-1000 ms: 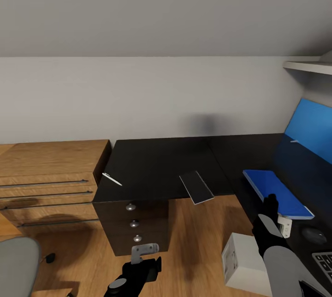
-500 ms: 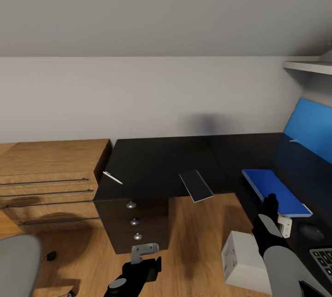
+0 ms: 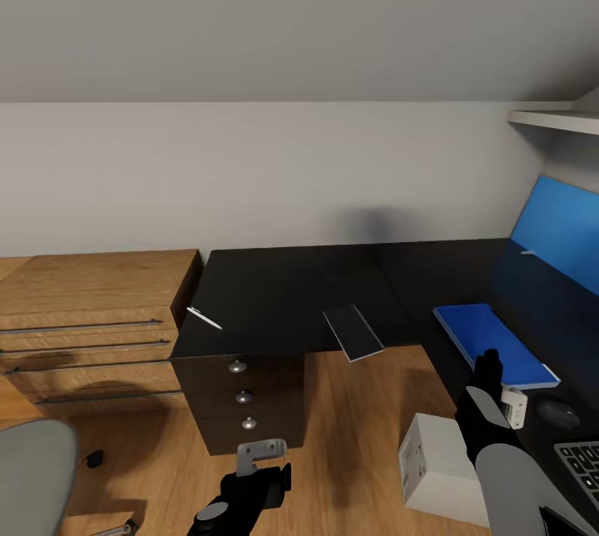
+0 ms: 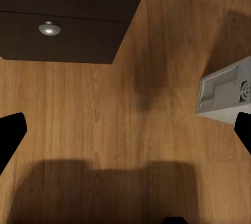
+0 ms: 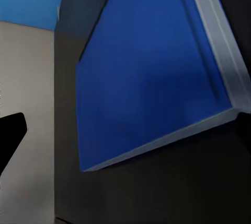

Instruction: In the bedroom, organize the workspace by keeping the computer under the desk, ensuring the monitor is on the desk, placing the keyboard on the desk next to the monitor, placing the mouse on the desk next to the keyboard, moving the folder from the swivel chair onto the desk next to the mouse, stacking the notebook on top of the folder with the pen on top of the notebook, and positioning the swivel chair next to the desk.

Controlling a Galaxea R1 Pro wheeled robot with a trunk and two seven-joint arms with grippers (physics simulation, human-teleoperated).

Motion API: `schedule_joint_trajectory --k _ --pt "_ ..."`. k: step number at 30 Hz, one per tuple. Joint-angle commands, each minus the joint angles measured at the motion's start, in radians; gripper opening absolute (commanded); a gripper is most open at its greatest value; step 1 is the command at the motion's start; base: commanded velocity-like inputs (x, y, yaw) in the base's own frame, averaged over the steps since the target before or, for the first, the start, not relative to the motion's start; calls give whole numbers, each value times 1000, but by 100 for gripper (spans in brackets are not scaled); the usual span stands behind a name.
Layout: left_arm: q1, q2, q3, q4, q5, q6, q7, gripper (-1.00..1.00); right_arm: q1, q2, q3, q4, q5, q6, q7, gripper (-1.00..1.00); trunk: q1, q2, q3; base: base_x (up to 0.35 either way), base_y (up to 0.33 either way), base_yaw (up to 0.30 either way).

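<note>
Two hands are seen in the head view. The left hand (image 3: 249, 469) is held low over the wood floor (image 3: 358, 419) in front of the black drawers (image 3: 243, 396); its fingers are spread wide apart with nothing between them. The right hand (image 3: 491, 369) is raised beside the blue folder (image 3: 492, 343), which lies flat on the black surface (image 3: 283, 295); whether this hand is open or closed cannot be told. The notebook (image 3: 353, 332) overhangs the surface's front edge, and the pen (image 3: 203, 319) lies near its left corner. The mouse (image 3: 557, 413) and keyboard (image 3: 582, 463) are set near the folder. The white computer (image 3: 437, 461) stands on the floor.
</note>
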Motion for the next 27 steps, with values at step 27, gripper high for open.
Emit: schedule_joint_trajectory --k 27 --pt "-1 1 -2 0 6 4 7 100 10 8 -3 -62 -9 -14 73 100 0 -1 -1 0 0 0"
